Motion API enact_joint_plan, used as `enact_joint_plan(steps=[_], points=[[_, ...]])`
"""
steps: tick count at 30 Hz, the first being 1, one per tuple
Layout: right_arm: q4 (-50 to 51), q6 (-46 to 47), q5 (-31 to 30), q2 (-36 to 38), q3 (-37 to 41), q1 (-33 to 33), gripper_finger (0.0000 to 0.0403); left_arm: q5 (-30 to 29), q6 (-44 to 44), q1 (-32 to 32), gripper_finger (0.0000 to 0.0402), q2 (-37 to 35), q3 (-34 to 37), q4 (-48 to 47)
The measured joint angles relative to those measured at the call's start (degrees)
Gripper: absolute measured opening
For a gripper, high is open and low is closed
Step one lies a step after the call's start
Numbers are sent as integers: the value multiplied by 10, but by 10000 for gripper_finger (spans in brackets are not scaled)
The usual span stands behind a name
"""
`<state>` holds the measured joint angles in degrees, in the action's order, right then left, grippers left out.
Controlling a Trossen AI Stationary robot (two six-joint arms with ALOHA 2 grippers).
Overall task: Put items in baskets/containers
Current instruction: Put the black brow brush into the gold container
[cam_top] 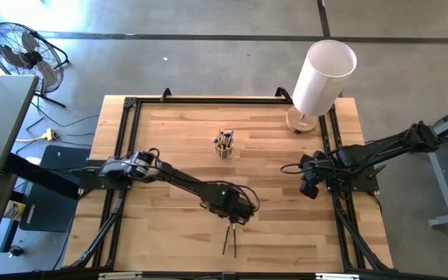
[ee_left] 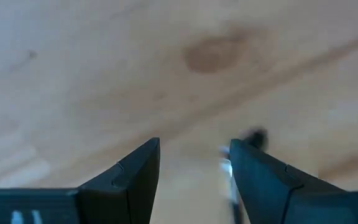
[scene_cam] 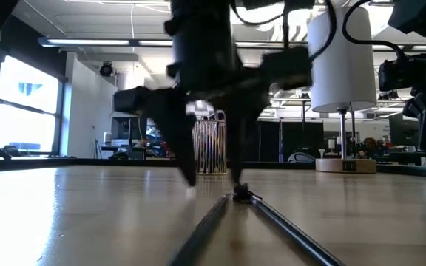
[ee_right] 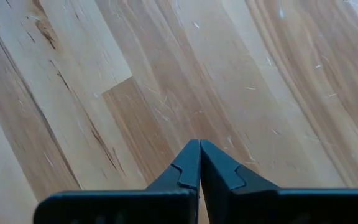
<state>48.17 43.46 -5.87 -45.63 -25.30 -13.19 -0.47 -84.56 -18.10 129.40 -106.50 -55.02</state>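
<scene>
Left gripper hangs spread over two brushes on the near counter, one tip seemingly beside a finger; they're light, stiff, slippery, so pinch mid-handle. Cup stands far-centre; right gripper waits closed.

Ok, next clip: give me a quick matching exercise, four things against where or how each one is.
Things:
1. left end effector
2. right end effector
3. clear cup
4. two brushes on the table

States:
A. shut, fingers together, over bare wood at the table's right side
B. lying crossed in a narrow V near the front edge
C. open, low over the tips of the loose brushes
D. upright mid-table, several brushes standing in it

Pairs: 1-C, 2-A, 3-D, 4-B
</scene>
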Motion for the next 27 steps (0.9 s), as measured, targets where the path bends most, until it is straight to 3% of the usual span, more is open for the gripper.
enact_joint_plan(steps=[4,11,16,27], points=[[-2,0,0,0,0,0,7,27,0,-4,193,15,-6,33],[-3,-4,0,0,0,0,1,24,-4,-7,193,17,-4,46],[-6,-4,-2,0,0,0,6,-10,-26,-7,193,17,-4,32],[-9,-4,-2,0,0,0,2,-4,-29,-8,193,17,-4,42]])
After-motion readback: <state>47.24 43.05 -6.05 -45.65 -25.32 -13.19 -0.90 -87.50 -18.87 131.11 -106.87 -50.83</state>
